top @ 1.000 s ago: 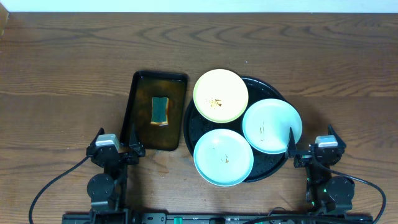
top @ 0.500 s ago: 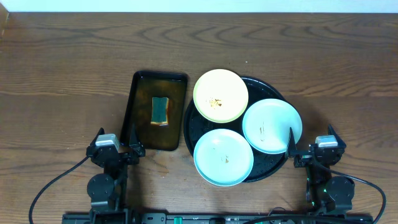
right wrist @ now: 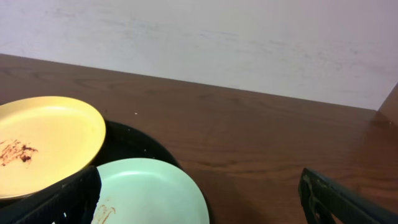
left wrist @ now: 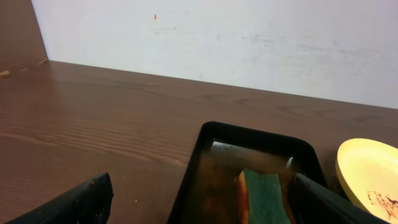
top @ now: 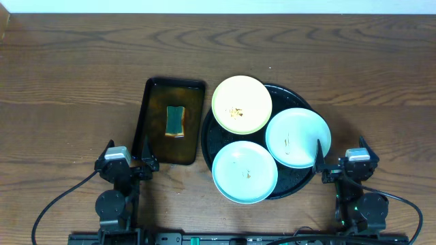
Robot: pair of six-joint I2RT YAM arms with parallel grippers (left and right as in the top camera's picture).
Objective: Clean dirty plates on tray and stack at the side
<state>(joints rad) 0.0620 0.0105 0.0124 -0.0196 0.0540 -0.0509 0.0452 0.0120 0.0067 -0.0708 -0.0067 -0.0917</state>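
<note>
we judge cleaning not yet begun: the one round tray (top: 210,139) holds a yellow plate (top: 241,103), a right mint plate (top: 298,137) and a near mint plate (top: 244,171) (three in all, each specked). the left end effector (top: 127,155) and right end effector (top: 339,155) hang wide open, empty, at the near edge of the bench (top: 68,82). next, we think, calls for fetching the one sponge (top: 176,120) from its rectangular tray (top: 153,129).

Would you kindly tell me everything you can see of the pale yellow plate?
The pale yellow plate is small, round and shallow, with a low upturned rim and a smooth matte look, perhaps plastic. Brown food smears mark its middle; otherwise it is bare. It lies face up at the far left of the round black tray, jutting past the tray's rim. Its edge touches or nearly touches the right mint plate; I cannot tell which.
</note>
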